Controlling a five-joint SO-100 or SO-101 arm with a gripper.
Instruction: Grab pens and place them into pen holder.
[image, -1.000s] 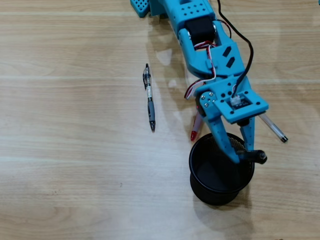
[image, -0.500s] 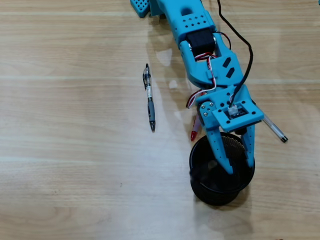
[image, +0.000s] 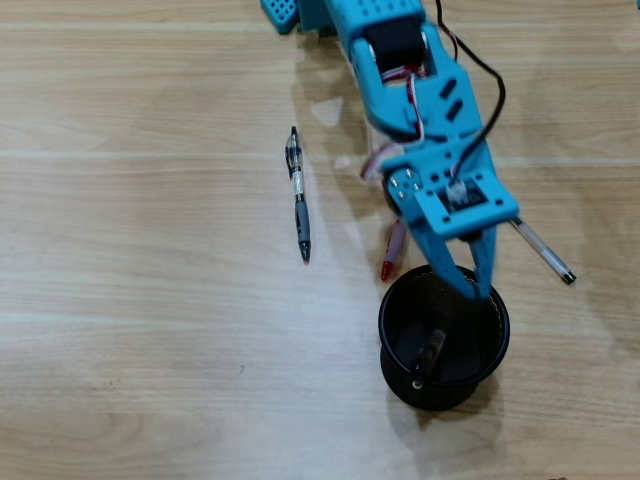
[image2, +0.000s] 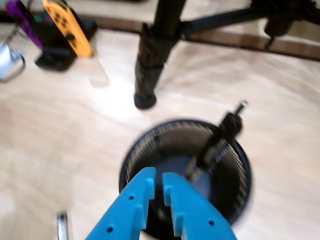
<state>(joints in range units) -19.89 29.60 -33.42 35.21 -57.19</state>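
Observation:
The pen holder (image: 384, 342) is a round black mesh cup on the wooden table, and the wrist view shows it blurred (image2: 244, 172). A black pen (image: 429, 357) with a clear section in its barrel leans inside it, its end sticking above the rim (image2: 227, 127). My blue gripper (image: 477, 290) hovers over the cup's upper rim, and its jaws (image2: 158, 175) are drawn together with nothing between them. A clear pen with a grey sleeve (image: 298, 195) lies to the left. A red pen (image: 392, 255) lies partly under the arm. A clear pen with a black cap (image: 545, 255) lies to the right.
The arm's base and a black cable (image: 495, 100) take up the top of the overhead view. In the wrist view a black tripod leg (image2: 150, 65) stands beyond the cup, with orange and purple controllers (image2: 67, 25) on a stand at the far left.
The gripper held the black pen over the cup, opened wide and dropped it in. The jaws have now come together and the arm has pulled back toward its base.

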